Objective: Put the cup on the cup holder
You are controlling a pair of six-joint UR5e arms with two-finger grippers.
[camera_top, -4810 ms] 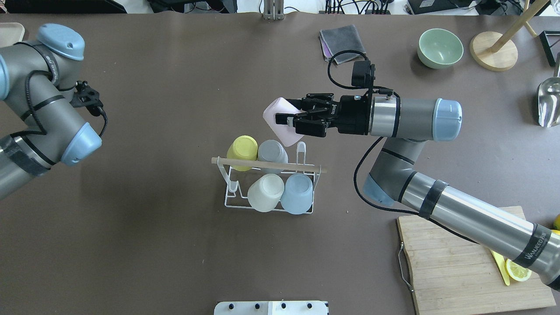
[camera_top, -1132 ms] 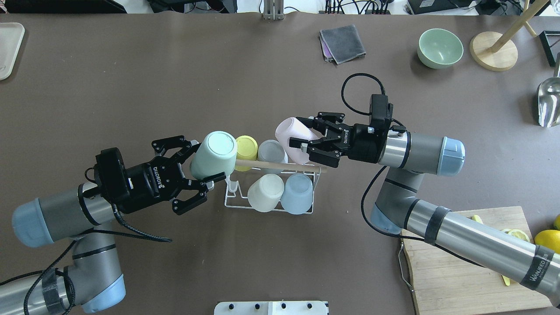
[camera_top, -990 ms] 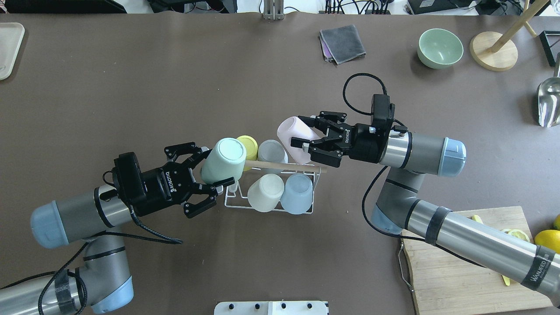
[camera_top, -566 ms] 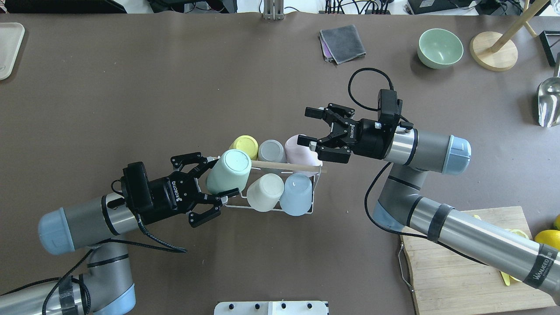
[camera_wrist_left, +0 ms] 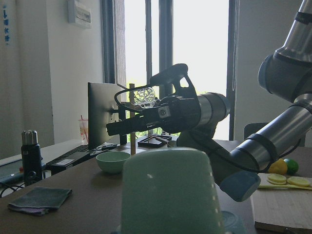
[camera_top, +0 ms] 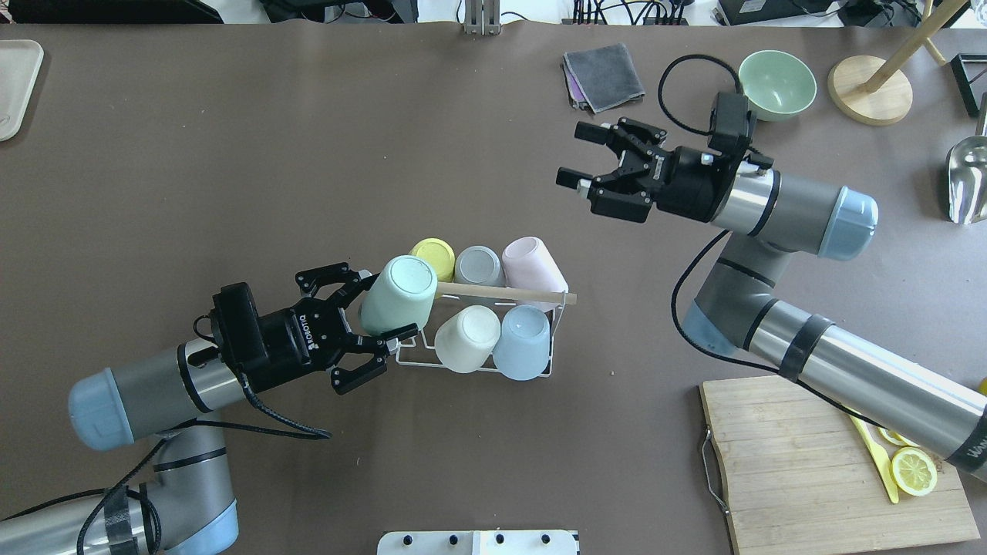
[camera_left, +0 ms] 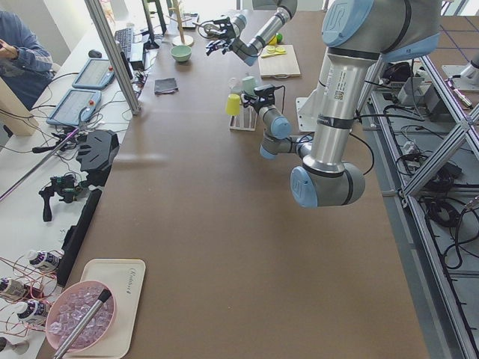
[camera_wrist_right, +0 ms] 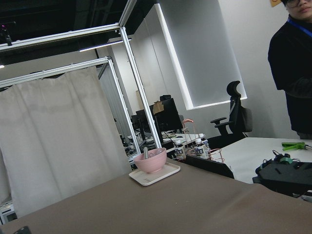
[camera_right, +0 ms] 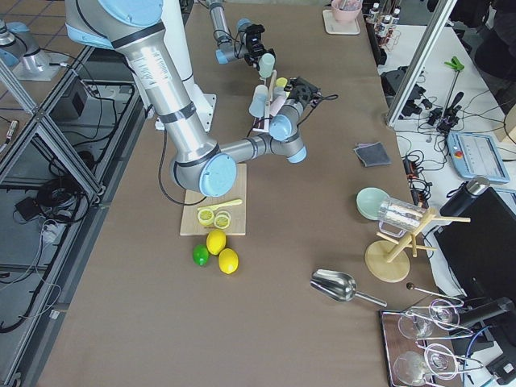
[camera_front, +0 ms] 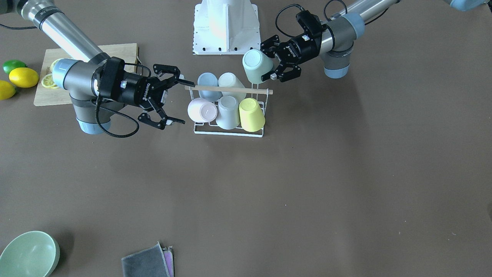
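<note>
The cup holder (camera_top: pixel 478 368), a white wire rack with a wooden rod (camera_top: pixel 505 294), stands mid-table and also shows in the front-facing view (camera_front: pixel 228 132). Upturned yellow (camera_top: pixel 433 253), grey (camera_top: pixel 478 266), pink (camera_top: pixel 530 262), white (camera_top: pixel 466 339) and blue (camera_top: pixel 523 341) cups sit on it. My left gripper (camera_top: pixel 385 304) is shut on an upturned mint green cup (camera_top: pixel 399 293) at the rack's left end; I cannot tell whether it sits on a prong. My right gripper (camera_top: pixel 577 154) is open and empty, beyond and to the right of the rack.
A wooden cutting board (camera_top: pixel 802 478) with lemon slices lies at the near right. A green bowl (camera_top: pixel 776 83), a grey cloth (camera_top: pixel 605 75), a wooden stand (camera_top: pixel 870 89) and a metal scoop (camera_top: pixel 968 181) are at the far right. A tray (camera_top: pixel 15 85) sits far left.
My right gripper let go of the pink cup on the rack, opened and drew back up and right. My left gripper carried the mint cup in to the rack's left end.
</note>
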